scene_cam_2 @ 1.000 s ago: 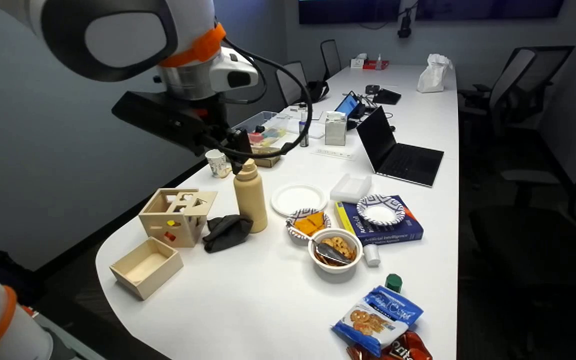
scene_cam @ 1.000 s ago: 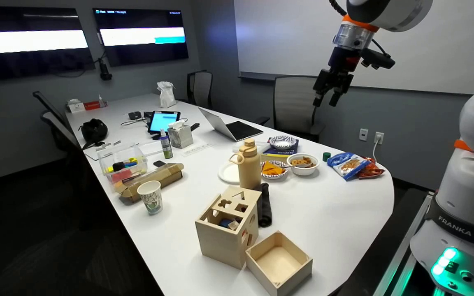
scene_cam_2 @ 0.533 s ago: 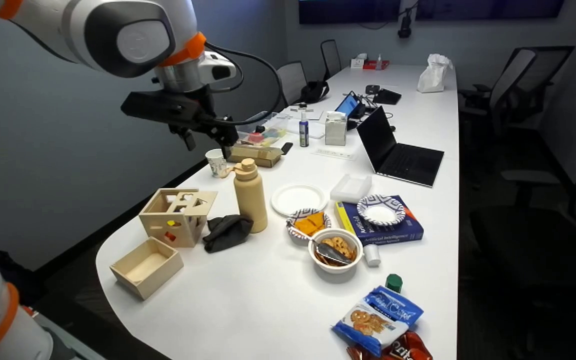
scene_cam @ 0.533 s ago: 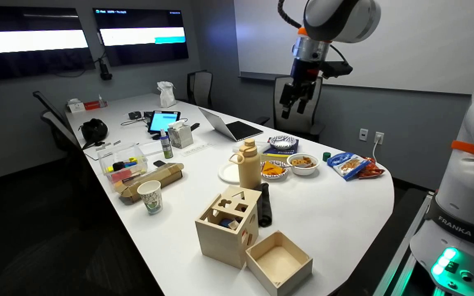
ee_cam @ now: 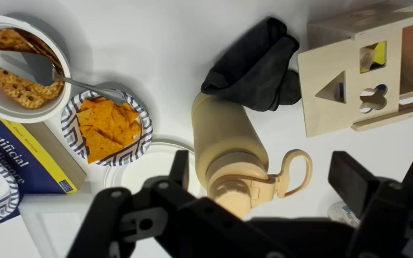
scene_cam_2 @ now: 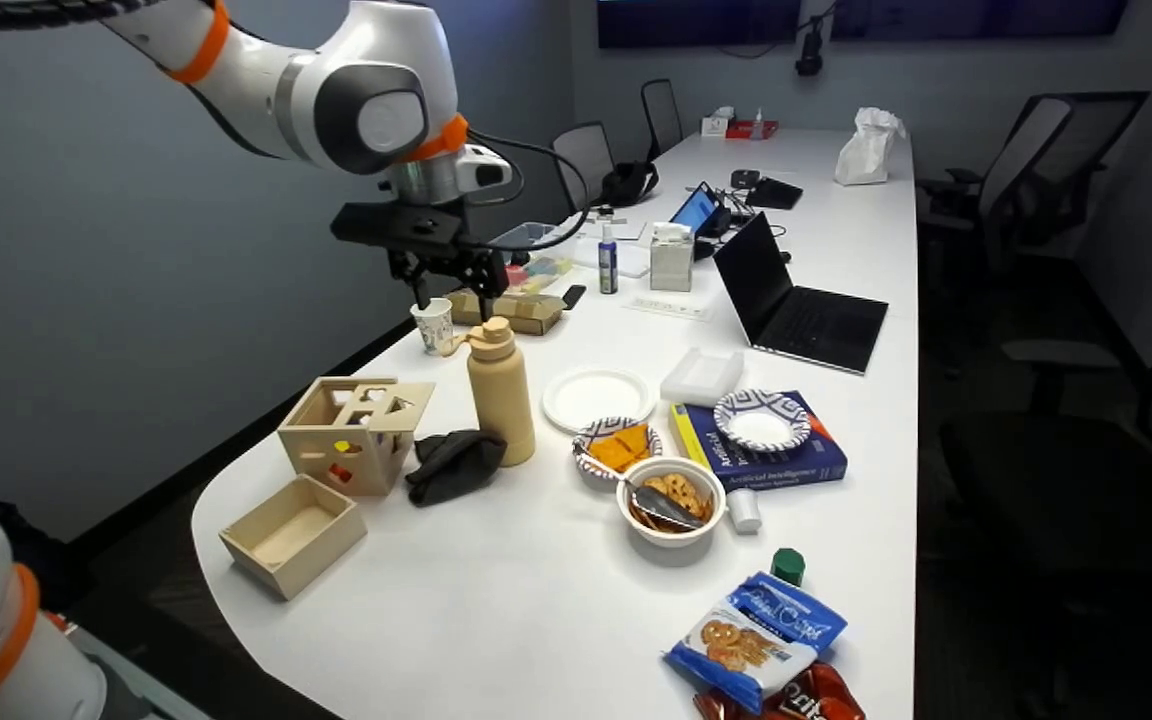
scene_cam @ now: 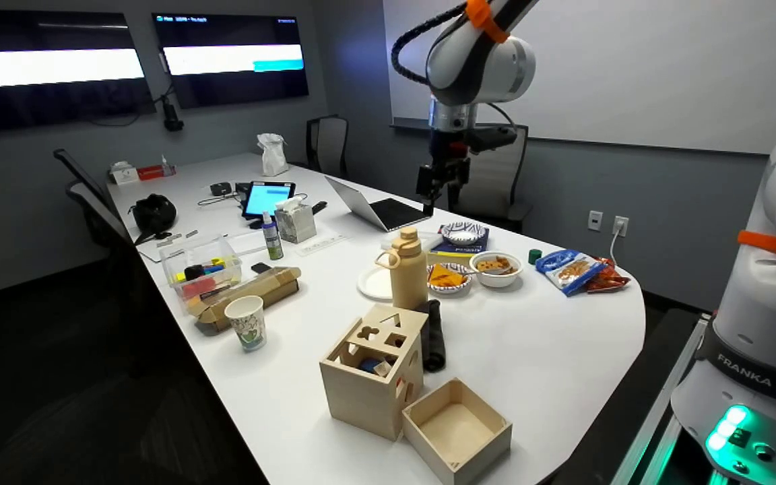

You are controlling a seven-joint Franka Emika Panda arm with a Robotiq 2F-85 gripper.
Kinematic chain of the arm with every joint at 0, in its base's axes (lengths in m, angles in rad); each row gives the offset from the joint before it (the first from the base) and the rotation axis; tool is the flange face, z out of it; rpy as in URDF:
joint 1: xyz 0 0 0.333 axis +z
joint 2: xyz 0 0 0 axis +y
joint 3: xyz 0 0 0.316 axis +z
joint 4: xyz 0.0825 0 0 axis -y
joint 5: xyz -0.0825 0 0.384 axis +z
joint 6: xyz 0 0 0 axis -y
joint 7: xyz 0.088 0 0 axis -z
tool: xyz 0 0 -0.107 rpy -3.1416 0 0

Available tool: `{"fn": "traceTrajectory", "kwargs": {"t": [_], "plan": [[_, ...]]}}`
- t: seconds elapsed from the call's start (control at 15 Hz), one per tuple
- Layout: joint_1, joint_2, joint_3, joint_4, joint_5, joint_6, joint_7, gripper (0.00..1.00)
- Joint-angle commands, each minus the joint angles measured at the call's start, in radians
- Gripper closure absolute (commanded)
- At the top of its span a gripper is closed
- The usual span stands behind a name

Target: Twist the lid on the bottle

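The tan bottle (scene_cam: 408, 279) stands upright on the table in both exterior views (scene_cam_2: 503, 405). Its lid (scene_cam: 408, 234), a small round cream cap, sits on its narrower top, with a carry loop (ee_cam: 308, 172) sticking out to one side. In the wrist view the bottle (ee_cam: 224, 125) runs down the middle and the lid (ee_cam: 232, 197) lies low between the fingers, partly hidden by the gripper. My gripper (ee_cam: 264, 172) is open and empty, with its fingers (ee_cam: 350, 177) wide apart. In both exterior views the gripper (scene_cam: 441, 201) hangs above the height of the lid, apart from it (scene_cam_2: 453, 306).
A black cloth (scene_cam_2: 456, 465) touches the bottle's base. A wooden shape box (scene_cam_2: 351, 445) and an open wooden tray (scene_cam_2: 291, 545) stand beside it. A white plate (scene_cam_2: 576, 400), a chip bowl (scene_cam_2: 591, 460) and a white bowl (scene_cam_2: 671, 540) are on its other side. A paper cup (scene_cam: 246, 323) stands nearby.
In both exterior views the arm has moved; in one the gripper swings left and comes lower, now hanging more upright. The bottle and lid have not moved.
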Motion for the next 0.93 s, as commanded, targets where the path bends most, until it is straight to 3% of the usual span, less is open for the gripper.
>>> {"fn": "traceTrajectory", "kwargs": {"t": [0.0,0.87], "plan": [[-0.029,0.131,0.033,0.144,0.026,-0.04,-0.003,0.0],[-0.072,0.357,0.087,0.326,-0.01,-0.032,0.051,0.0]]}}
